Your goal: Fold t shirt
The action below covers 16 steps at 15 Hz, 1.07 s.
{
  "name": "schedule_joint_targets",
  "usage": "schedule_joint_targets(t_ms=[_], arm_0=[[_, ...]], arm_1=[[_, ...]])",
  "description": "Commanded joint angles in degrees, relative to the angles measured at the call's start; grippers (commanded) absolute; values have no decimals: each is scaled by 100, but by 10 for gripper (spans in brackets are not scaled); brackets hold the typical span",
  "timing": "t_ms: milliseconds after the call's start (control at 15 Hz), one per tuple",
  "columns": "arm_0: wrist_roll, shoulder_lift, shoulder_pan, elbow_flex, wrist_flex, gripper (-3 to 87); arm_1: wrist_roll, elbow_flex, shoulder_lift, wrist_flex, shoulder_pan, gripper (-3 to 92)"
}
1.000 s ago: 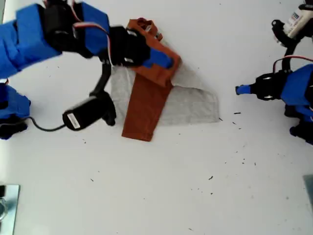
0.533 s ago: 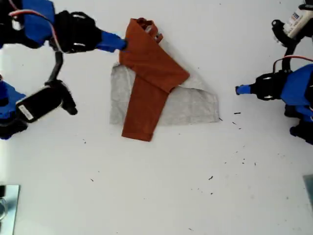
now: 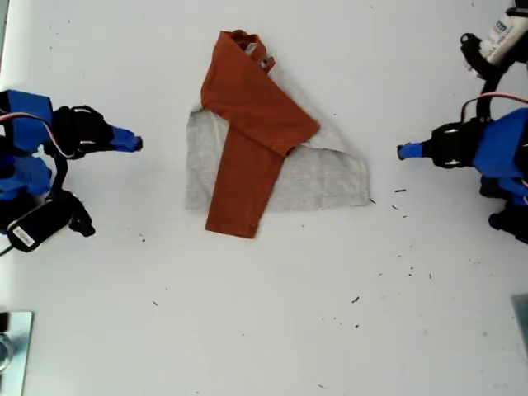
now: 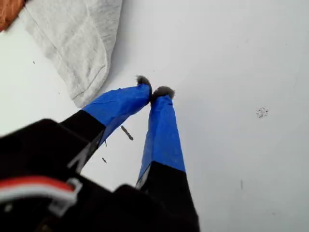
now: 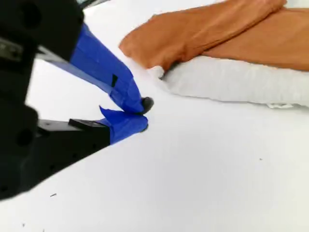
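The t shirt (image 3: 322,177) lies flat on the white table in the upper middle of the exterior view, grey body down, with both rust-orange sleeves (image 3: 247,140) folded across it. My first gripper (image 3: 402,152) is shut and empty, off the shirt's edge toward the exterior view's right; its wrist view shows the shut tips (image 4: 154,91) just short of a grey hem corner (image 4: 77,43). My second gripper (image 3: 136,144) is shut and empty too, clear of the shirt on the exterior view's left. Its wrist view has the tips (image 5: 142,113) on bare table before the grey edge (image 5: 231,79) and orange sleeve (image 5: 203,29).
A metal piece (image 3: 12,346) sits at the exterior view's lower left corner. Small dark specks (image 3: 408,268) dot the table below the shirt. The second arm's black camera body (image 3: 41,227) hangs near the exterior view's left edge.
My second gripper has let go of the orange sleeve and pulled back from over the shirt to the exterior view's left. The sleeve stays folded across the shirt. The first arm has not moved.
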Motion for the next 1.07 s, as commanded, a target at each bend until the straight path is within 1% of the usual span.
schedule_joint_targets(t_ms=[0,67,200,267,333,400,467,533,600,667,800,933,1000], arm_0=[[-378,-844,158,-1494,563,-3],[-396,-1767,457,-2575,800,-3],[-396,-3700,870,-4852,1687,195],[-308,-4324,1037,-5607,1837,256],[-141,-4711,1187,-5985,1802,258],[-141,-4957,1257,-6003,1714,253],[-158,-5142,1336,-5722,1503,252],[-264,-5265,1424,-5300,1151,250],[-404,-5432,1529,-4931,773,250],[-510,-5739,1652,-4764,519,249],[-738,-6706,1819,-4746,185,248],[-826,-7682,1854,-4922,-176,247],[-888,-7884,1907,-4939,-413,228]], arm_1=[[176,-861,-536,-105,-141,33],[18,-1986,-1547,53,-114,37],[-237,-4500,-3937,800,-290,330],[-290,-5537,-4808,1213,-378,340],[-290,-6179,-5370,1433,-492,343],[-255,-6337,-5643,1459,-571,342],[-185,-6188,-5836,1362,-642,342],[-53,-5889,-6021,1125,-747,337],[70,-5528,-6267,756,-844,330],[193,-5229,-6583,369,-958,329],[352,-4852,-7146,-334,-1125,324],[483,-4702,-7796,-826,-1274,304],[589,-4649,-8165,-1046,-1362,295]])
